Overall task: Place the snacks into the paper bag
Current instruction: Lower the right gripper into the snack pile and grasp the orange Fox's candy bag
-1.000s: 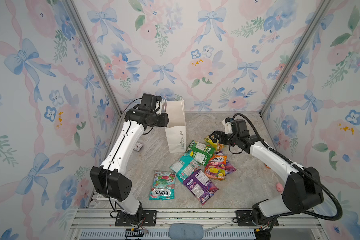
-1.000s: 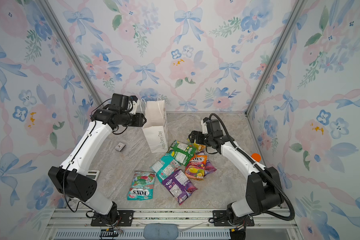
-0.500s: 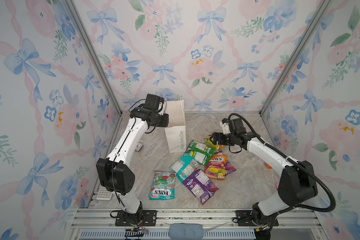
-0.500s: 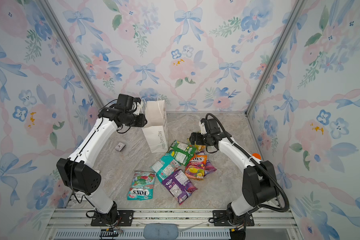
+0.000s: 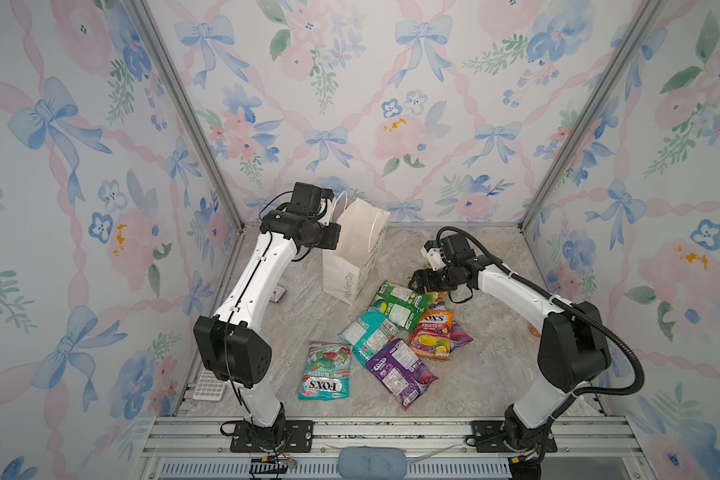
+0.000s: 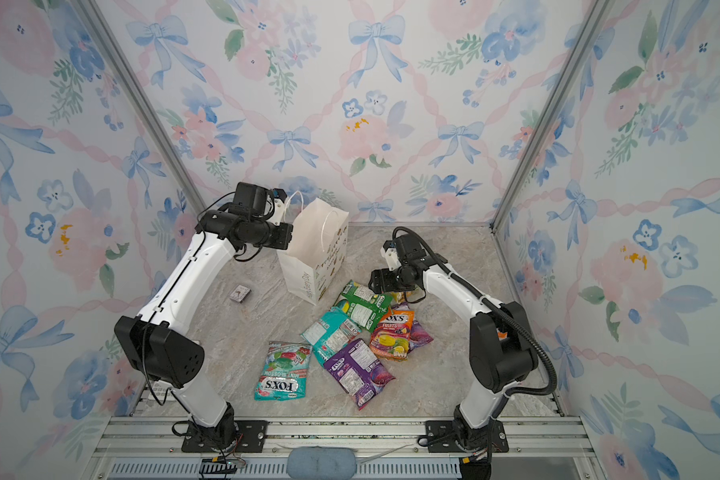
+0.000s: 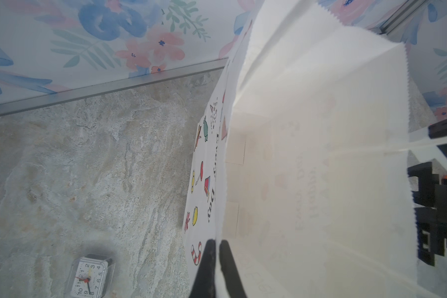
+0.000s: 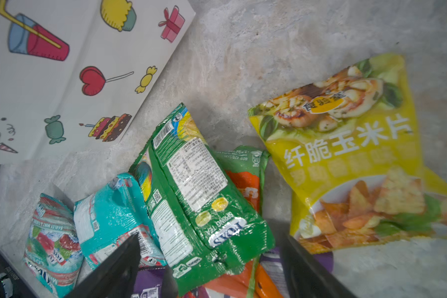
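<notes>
Floral walls [image 5: 350,83] surround a marbled bench [image 5: 474,374]. Left hand [image 7: 216,242] pinches the rim of the paper bag [image 5: 352,253]; right hand [image 8: 209,247] hovers, spread wide, over the green packet [image 8: 191,185].

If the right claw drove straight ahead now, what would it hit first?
Probably the green packet, lying dead ahead of the open right claw; how far off is hard to judge.

In a top view the paper bag [image 5: 356,253] stands upright on the desk [image 5: 474,374], left gripper [image 5: 336,240] at its rim; snacks [image 5: 400,370] lie clustered just beside it.
</notes>
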`<state>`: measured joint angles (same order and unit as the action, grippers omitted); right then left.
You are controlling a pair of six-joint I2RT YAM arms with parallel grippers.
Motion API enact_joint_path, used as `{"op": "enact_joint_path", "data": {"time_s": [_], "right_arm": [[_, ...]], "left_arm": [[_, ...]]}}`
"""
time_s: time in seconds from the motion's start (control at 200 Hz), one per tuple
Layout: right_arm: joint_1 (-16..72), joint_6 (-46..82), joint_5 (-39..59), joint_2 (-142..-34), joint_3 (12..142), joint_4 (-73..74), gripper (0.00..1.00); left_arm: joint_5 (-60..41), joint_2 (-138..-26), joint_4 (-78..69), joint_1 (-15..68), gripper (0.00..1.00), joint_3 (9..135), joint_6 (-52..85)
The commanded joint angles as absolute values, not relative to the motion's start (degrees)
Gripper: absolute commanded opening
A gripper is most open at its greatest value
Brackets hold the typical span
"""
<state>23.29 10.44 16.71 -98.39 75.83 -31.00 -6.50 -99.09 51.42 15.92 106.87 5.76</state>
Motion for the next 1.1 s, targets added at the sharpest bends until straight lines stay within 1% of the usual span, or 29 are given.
{"op": "enact_joint_path", "data": {"time_s": [0.0, 0.25, 0.39, 0.475, 0.615, 0.71, 0.79, 0.935, 1.095], "right_arm": [[25.6, 10.6, 18.5, -95.4, 75.0, -34.4, 0.85], [32.7, 15.0, 16.2, -84.8, 64.9, -36.9, 0.84], [35.2, 20.5, 12.0, -79.4, 58.5, -36.8, 0.80], [33.6, 23.8, 10.7, -75.5, 54.8, -36.6, 0.77], [29.2, 26.3, 11.1, -70.0, 51.1, -38.1, 0.74], [25.6, 27.4, 14.6, -67.4, 48.5, -37.8, 0.74], [23.1, 28.5, 17.1, -66.5, 46.4, -37.2, 0.72], [20.5, 29.1, 18.5, -66.2, 42.8, -35.1, 0.71], [18.3, 31.2, 21.4, -67.2, 39.3, -29.8, 0.69]], "left_arm": [[-5.4, -98.7, 52.2, 16.3, 0.00, 108.1, 3.8], [-6.4, -96.4, 51.9, 16.3, 0.00, 106.1, 4.0], [-6.5, -95.6, 51.6, 16.3, 0.00, 104.4, 4.3], [-7.1, -95.2, 51.2, 16.3, 0.00, 103.3, 4.3], [-8.4, -94.4, 50.7, 16.0, 0.00, 102.0, 4.5], [-9.4, -93.5, 50.1, 15.7, 0.00, 101.4, 5.0], [-9.8, -92.8, 49.6, 15.5, 0.00, 101.0, 5.3], [-10.2, -91.5, 48.7, 14.7, 0.00, 99.7, 5.6], [-11.6, -90.9, 47.8, 14.0, 0.00, 98.6, 5.9]]}}
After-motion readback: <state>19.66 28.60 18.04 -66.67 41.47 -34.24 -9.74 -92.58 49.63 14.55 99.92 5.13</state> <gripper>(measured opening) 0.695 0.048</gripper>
